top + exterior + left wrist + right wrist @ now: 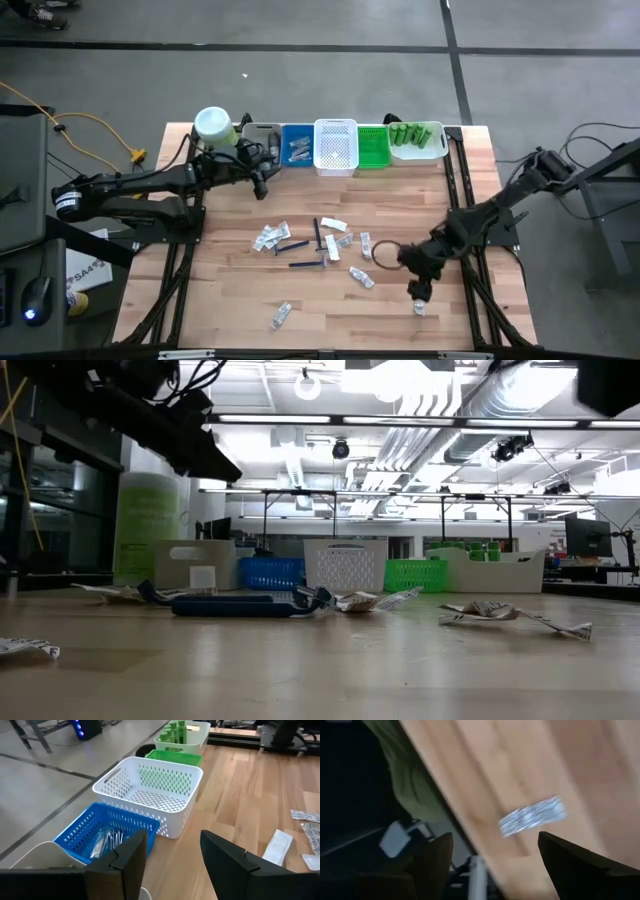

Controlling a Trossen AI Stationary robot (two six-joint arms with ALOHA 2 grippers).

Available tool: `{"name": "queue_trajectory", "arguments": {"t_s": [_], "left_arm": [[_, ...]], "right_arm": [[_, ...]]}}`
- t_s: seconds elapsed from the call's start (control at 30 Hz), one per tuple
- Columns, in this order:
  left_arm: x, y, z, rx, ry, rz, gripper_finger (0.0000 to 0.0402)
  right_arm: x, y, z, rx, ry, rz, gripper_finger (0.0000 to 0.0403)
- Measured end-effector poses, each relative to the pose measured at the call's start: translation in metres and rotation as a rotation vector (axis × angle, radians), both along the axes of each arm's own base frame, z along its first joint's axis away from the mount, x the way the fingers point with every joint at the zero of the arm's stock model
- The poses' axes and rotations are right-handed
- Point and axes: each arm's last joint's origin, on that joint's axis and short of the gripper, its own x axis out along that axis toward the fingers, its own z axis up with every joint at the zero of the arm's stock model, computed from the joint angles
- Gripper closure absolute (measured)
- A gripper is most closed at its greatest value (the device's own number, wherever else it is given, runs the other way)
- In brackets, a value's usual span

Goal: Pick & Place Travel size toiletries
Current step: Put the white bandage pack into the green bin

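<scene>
clear sachets [272, 236] lie flat, scattered mid-worktop [220, 290] among thin dark blue sticks [292, 246]. one sachet [281, 316] lies apart near the front edge, another [532, 815] flat by the right edge. green bottles [412, 135] stand upright, packed together in the far-right bin [420, 153].

Light wood-plank table [220, 300]. Along its far edge: pale-green white-lidded jar [213, 125], then a row of bins: grey bin [262, 135], blue bin [297, 146], white basket [336, 147], green basket [373, 147], pale tray [417, 141] with green bottles. Mid-table: scattered clear sachets [270, 236], dark blue sticks [308, 264]. One sachet [281, 316] near front edge, another sachet [420, 306] at front right.
</scene>
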Motion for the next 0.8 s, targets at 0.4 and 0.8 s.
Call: {"name": "queue_trajectory", "arguments": {"t_s": [0.4,0.8], "left_arm": [[0.001,-0.001,0.002,0.016,-0.011,-0.050,0.0217],[0.002,-0.002,0.002,0.008,-0.024,-0.079,0.0217]], "right_arm": [[-0.006,0.062,-0.026,0.040,0.044,-0.040,0.0117],[-0.006,0.081,-0.074,-0.123,0.077,0.109,0.0117]]}}
